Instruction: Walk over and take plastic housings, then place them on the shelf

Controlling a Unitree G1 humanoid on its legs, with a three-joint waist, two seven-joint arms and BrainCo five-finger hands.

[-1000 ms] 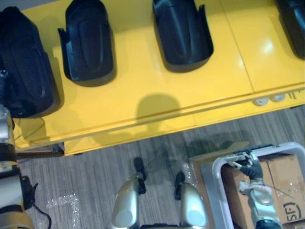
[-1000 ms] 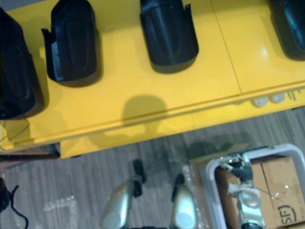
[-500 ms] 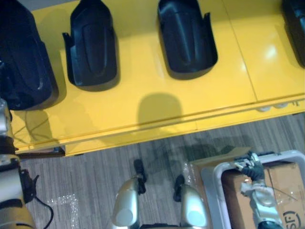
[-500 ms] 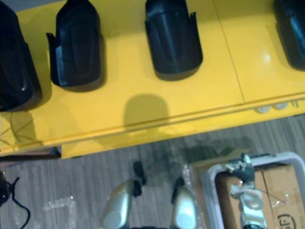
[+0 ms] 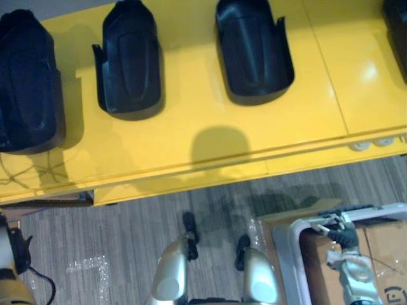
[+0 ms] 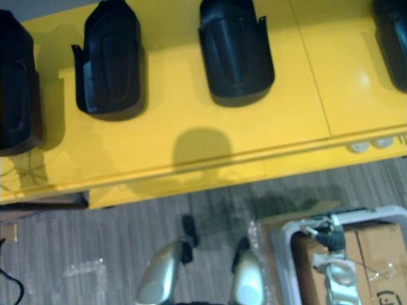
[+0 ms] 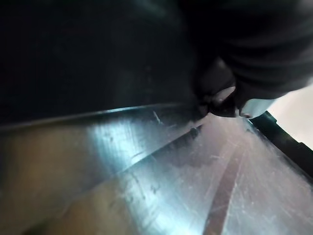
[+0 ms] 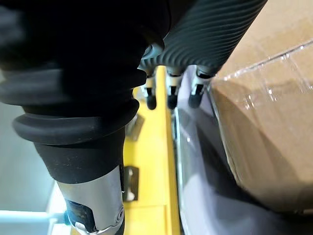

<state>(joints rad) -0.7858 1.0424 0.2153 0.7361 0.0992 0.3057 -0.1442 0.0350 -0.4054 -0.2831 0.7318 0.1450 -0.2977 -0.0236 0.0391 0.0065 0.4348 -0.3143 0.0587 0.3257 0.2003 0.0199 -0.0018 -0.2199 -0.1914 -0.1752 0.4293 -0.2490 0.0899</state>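
Several black plastic housings are open side up in a row along the yellow shelf point(image 5: 191, 121): one held over the left end point(image 5: 28, 79) by my left hand, a second point(image 5: 130, 60) beside it, a third point(image 5: 254, 47) further right, and the edge of another point(image 5: 397, 19) at the far right. My right hand point(image 5: 343, 236) hangs low at the right over a white bin, its fingers point(image 8: 168, 95) relaxed and holding nothing. My left arm point(image 5: 9, 273) shows at the lower left edge, reaching to the shelf's left end. The left wrist view has the hand's dark cover point(image 7: 264, 44) close to a dark housing wall point(image 7: 88, 54) and a glossy surface.
A white bin point(image 5: 286, 244) holding a cardboard box point(image 5: 381, 254) stands on the grey striped floor point(image 5: 114, 241) at the lower right, close to the shelf's front edge. Two white round fittings point(image 5: 369, 143) sit on that edge at the right.
My left arm has risen a little and now shows only at the lower left corner. The camera has shifted, so the whole scene sits a little further right.
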